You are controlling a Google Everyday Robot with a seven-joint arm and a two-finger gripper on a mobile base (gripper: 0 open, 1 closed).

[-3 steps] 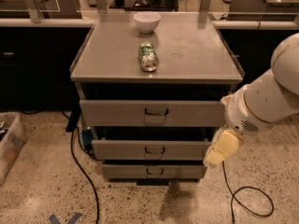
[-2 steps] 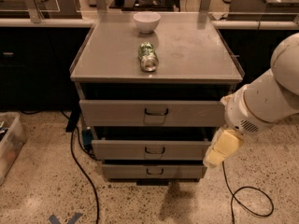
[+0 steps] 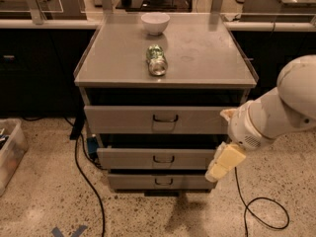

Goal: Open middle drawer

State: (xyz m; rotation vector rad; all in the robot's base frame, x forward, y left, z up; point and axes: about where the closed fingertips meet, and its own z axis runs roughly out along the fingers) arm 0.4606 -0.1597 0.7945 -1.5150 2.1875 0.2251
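Note:
The grey cabinet has three drawer fronts stacked one above the other. The middle drawer (image 3: 158, 158) is the medium-height front with a small dark wire handle (image 3: 163, 158) at its centre. It sits between the taller top front (image 3: 155, 119) and the thin bottom front (image 3: 158, 181). Its inside is hidden. My gripper (image 3: 224, 162), cream-coloured on a white arm, hangs at the right end of the middle drawer front, well to the right of the handle and pointing down-left. It holds nothing that I can see.
A white bowl (image 3: 155, 22) and a green can (image 3: 157, 59) lying on its side rest on the cabinet top (image 3: 207, 58). Black cables (image 3: 84, 172) run on the floor left and right of the cabinet. A clear bin (image 3: 10, 152) stands at the far left.

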